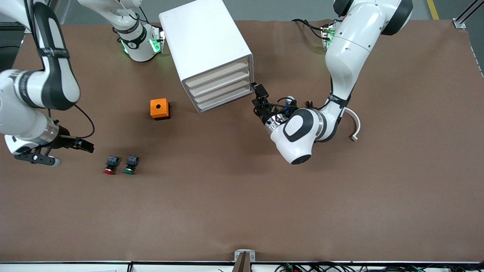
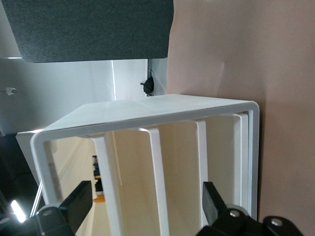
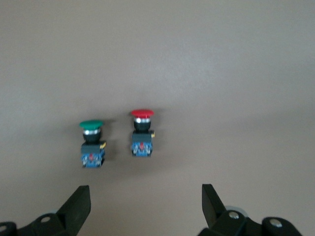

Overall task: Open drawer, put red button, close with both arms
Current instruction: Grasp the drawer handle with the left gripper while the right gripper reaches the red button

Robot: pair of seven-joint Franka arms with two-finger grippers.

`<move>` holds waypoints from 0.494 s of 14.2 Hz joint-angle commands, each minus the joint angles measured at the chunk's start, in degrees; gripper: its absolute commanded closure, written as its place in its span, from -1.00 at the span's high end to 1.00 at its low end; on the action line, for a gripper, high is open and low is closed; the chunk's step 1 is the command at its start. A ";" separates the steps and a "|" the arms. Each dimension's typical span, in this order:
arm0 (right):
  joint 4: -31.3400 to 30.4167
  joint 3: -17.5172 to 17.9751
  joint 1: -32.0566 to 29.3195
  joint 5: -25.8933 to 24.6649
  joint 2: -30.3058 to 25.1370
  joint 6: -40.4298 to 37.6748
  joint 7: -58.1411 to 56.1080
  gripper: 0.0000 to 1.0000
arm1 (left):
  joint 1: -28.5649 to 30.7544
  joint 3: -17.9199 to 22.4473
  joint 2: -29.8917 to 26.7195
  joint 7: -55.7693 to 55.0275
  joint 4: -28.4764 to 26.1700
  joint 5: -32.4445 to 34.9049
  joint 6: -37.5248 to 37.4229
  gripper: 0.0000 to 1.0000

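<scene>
The white cabinet point(image 1: 204, 41) stands at the back middle of the table, and its highest drawer point(image 1: 217, 74) is shut. My left gripper point(image 1: 259, 94) is open at the corner of the cabinet's front toward the left arm's end. In the left wrist view its fingers point(image 2: 81, 201) stand wide in front of the cabinet point(image 2: 147, 110), holding nothing. The red button point(image 1: 109, 166) lies beside a green button point(image 1: 130, 165), on the right arm's side. My right gripper point(image 1: 87, 146) hovers open over the table next to the red button point(image 3: 141, 132).
An orange box point(image 1: 159, 108) with a round hole sits between the cabinet and the buttons. A white curved hook point(image 1: 355, 126) lies by the left arm's elbow. The green button point(image 3: 92, 142) also shows in the right wrist view.
</scene>
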 commanded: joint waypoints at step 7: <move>-4.06 0.29 -0.14 0.19 11.84 21.06 1.58 1.00 | -4.53 0.43 2.28 -1.42 1.28 -2.78 -1.26 0.31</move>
